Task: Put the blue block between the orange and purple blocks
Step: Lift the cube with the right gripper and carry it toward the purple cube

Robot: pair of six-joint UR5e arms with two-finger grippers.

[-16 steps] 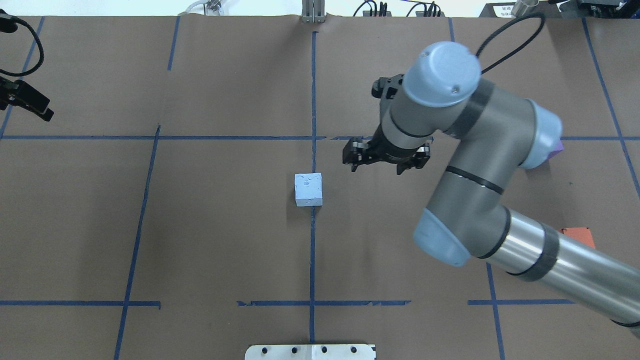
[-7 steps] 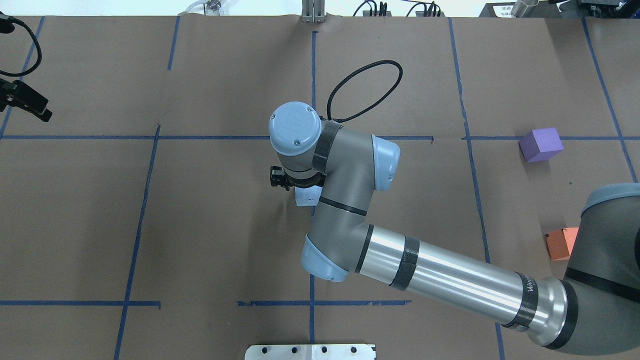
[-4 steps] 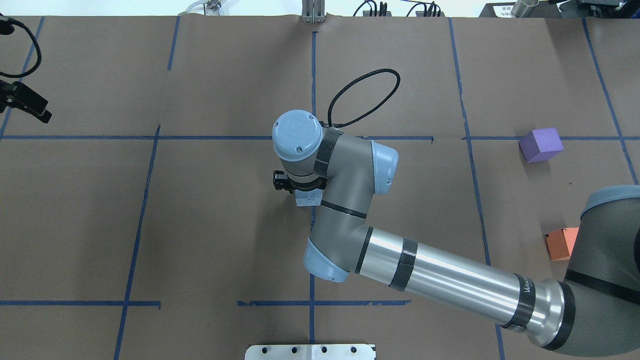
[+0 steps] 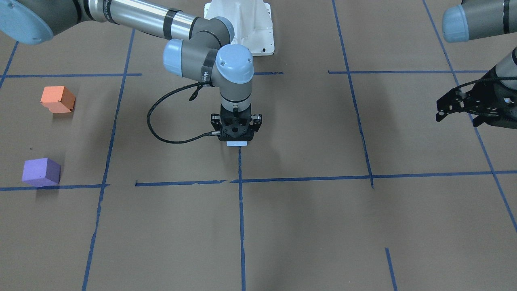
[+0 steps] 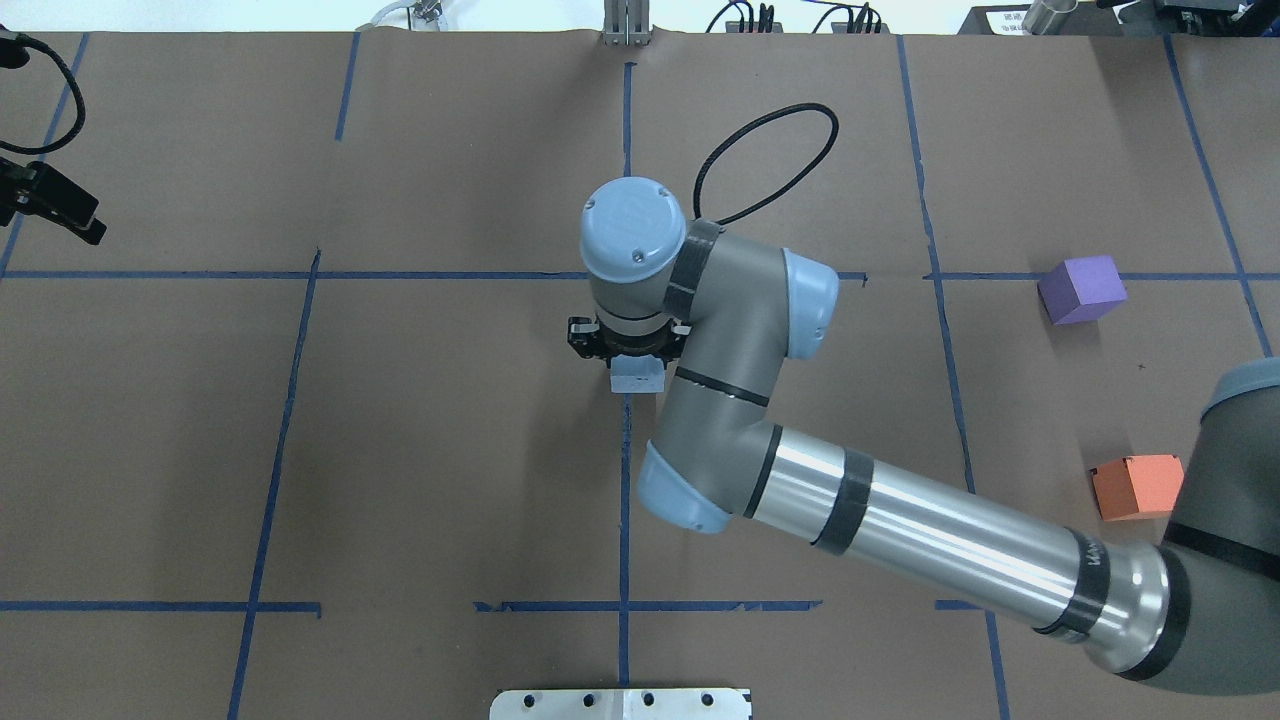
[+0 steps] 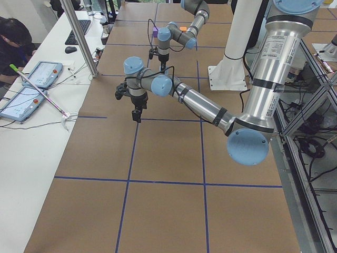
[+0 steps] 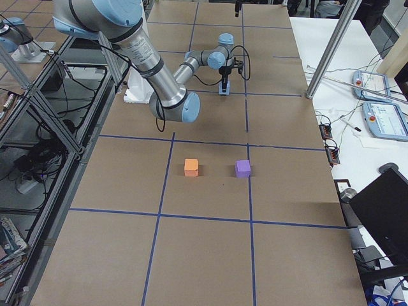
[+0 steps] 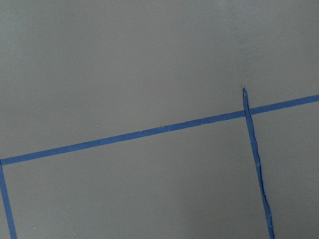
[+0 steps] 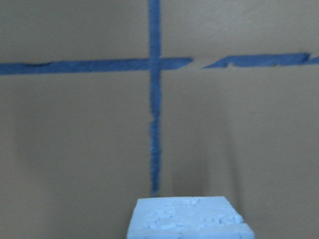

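The pale blue block [image 5: 638,378] is at the table's middle, held between the fingers of my right gripper [image 5: 630,350], which points straight down and is shut on it. The block also shows under the gripper in the front view [image 4: 237,143] and at the bottom of the right wrist view [image 9: 189,219], a little above the paper. The purple block [image 5: 1080,289] and the orange block [image 5: 1138,487] sit apart at the far right, with a gap between them. My left gripper [image 4: 456,120] hangs open and empty at the far left.
Brown paper with blue tape lines [image 5: 625,500] covers the table. The white base plate [image 4: 242,24] is at the robot's edge. Tablets [image 6: 31,84] and an operator [image 6: 16,37] are at a side bench. A metal post [image 7: 328,51] stands beside the table.
My right gripper came from the right, went down over the blue block and shut on it. It has now shifted slightly right and back with the block. The left arm has hardly moved.
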